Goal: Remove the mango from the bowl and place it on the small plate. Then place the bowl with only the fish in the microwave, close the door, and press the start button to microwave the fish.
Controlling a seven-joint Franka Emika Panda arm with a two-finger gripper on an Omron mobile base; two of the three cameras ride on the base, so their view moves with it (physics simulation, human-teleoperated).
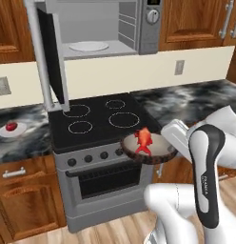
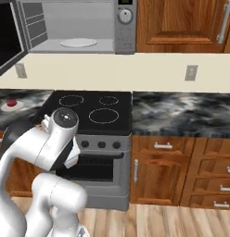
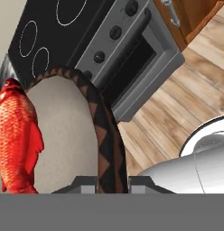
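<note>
Holding one bowl (image 1: 158, 155), one fish (image 1: 143, 141) (upright), fingers (image 3: 89, 182) clamped

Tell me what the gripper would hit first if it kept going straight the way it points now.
The gripper, shut on the dark brown bowl's rim, looks past the bowl toward the grey oven front below the black stovetop. That would likely come first, though depth is unclear.

Wooden cabinets (image 2: 182, 23), marbled counter (image 2: 182, 113), black stove (image 1: 98, 121), plank floor (image 3: 177, 117).
</note>
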